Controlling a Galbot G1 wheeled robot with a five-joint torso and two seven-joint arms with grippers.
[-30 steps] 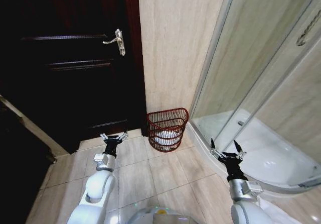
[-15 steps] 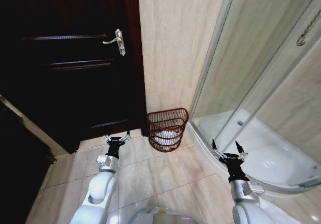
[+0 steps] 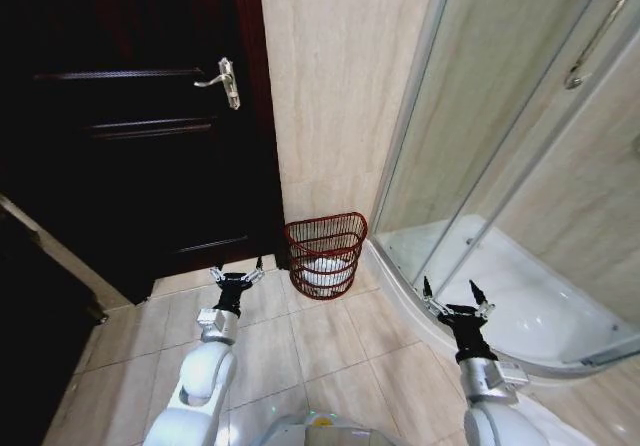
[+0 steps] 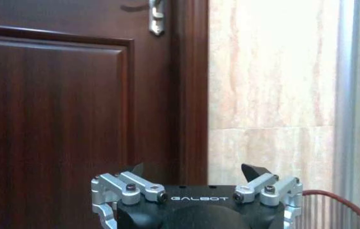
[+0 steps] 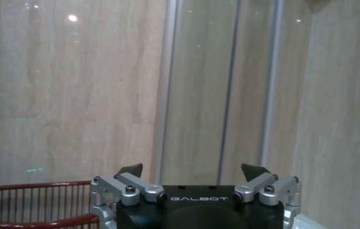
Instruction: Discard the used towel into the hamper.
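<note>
The hamper (image 3: 324, 251) is a round dark-red wire basket on the floor against the tiled wall, between the door and the shower. A white towel (image 3: 322, 270) lies inside it. My left gripper (image 3: 236, 271) hangs open and empty over the floor tiles, a little left of the hamper. My right gripper (image 3: 449, 293) is open and empty too, over the shower's curved threshold to the hamper's right. The left wrist view has the hamper's rim (image 4: 332, 200) beyond the open left gripper (image 4: 194, 170). In the right wrist view the rim (image 5: 36, 187) lies beside the open right gripper (image 5: 192, 170).
A dark wooden door (image 3: 140, 136) with a metal handle (image 3: 222, 81) stands shut at the left. A glass shower enclosure (image 3: 500, 146) with a white tray (image 3: 540, 311) fills the right. Beige floor tiles (image 3: 320, 346) lie open in front of me.
The head view has shifted, so the door, hamper and shower sit a little further left. My left gripper has moved slightly toward the hamper. The right gripper has barely moved.
</note>
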